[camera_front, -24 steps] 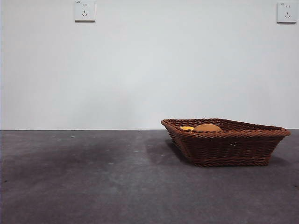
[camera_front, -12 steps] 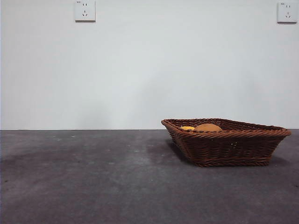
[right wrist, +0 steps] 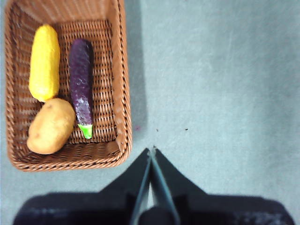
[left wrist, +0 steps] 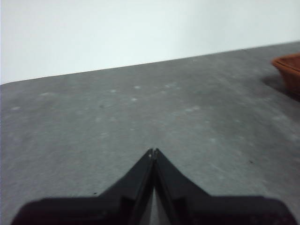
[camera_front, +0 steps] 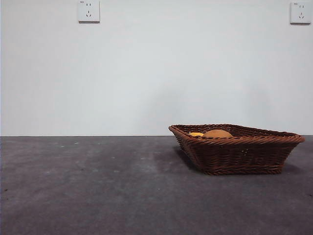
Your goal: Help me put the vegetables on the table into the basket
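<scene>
The flat, dark grey, faintly mottled worktop (camera_front: 98, 186) stretches across the whole front view, and it fills most of both wrist views too. Behind it rises a plain pale wall with two white sockets, one (camera_front: 88, 11) high toward one side and one (camera_front: 300, 12) near the opposite top corner.

On the worktop stands the shallow, dark brown woven wicker basket (camera_front: 244, 154), rectangular with flared sides and a braided rim. The right wrist view looks straight down into it (right wrist: 119, 84), and the left wrist view catches only a corner of its rim (left wrist: 289, 65) at the picture's edge.

All three toy vegetables lie inside the basket. The large brown oval potato (right wrist: 50, 125) sits in one corner, its rounded top just showing above the rim in the front view (camera_front: 217, 133). The stubby yellow-orange corn cob (right wrist: 44, 62) lies lengthwise along the basket's side wall, one end touching the potato; from the front only a sliver of it (camera_front: 196, 134) shows beside the potato. The slim dark purple eggplant (right wrist: 81, 84) lies parallel to the cob and just beside it, its bright green cap next to the potato.

The right hand (right wrist: 152, 151) hangs over bare worktop near the basket's outer rim, its two black jaws pressed together on nothing. The left hand (left wrist: 153, 152) is over bare worktop well apart from the basket, its jaws likewise closed tip to tip and empty.
</scene>
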Motion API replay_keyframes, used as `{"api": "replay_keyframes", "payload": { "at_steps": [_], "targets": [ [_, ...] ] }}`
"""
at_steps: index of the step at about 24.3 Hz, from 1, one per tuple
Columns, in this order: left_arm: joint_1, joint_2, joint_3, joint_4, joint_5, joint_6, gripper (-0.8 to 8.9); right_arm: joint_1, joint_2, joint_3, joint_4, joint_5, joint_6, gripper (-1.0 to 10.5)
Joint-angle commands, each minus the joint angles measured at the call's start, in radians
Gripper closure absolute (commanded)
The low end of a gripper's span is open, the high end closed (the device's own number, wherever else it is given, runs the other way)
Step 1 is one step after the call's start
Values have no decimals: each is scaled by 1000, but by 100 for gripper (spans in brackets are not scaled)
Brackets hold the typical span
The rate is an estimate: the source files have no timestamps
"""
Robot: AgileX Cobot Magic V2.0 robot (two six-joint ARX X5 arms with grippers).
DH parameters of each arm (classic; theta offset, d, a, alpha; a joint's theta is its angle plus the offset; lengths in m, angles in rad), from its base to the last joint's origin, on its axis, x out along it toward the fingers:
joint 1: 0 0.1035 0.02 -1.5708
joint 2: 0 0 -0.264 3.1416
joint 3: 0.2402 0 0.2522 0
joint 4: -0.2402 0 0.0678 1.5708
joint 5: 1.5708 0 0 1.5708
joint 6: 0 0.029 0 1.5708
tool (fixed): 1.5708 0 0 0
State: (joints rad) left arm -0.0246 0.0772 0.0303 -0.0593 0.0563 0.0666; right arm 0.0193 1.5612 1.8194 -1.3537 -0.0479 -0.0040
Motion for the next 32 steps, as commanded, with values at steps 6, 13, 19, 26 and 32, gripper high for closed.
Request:
{"api": "replay_keyframes", "payload": {
  "at_steps": [6, 13, 19, 26, 32],
  "targets": [
    [8, -73, -23, -116, -49, 6, 817, 0, 23, -4, 85, 4, 8, 946],
    [8, -66, -23, -106, -49, 8, 817, 0, 24, -4, 259, 5, 7, 946],
    [8, -46, -23, -106, -49, 8, 817, 0, 24, -4, 396, 5, 8, 946],
    [8, -19, -23, -106, -49, 8, 817, 0, 24, -4, 478, 4, 8, 946],
    [8, 3, -23, -106, -49, 8, 817, -11, 10, -5, 481, 48, 3, 946]
  ]
}}
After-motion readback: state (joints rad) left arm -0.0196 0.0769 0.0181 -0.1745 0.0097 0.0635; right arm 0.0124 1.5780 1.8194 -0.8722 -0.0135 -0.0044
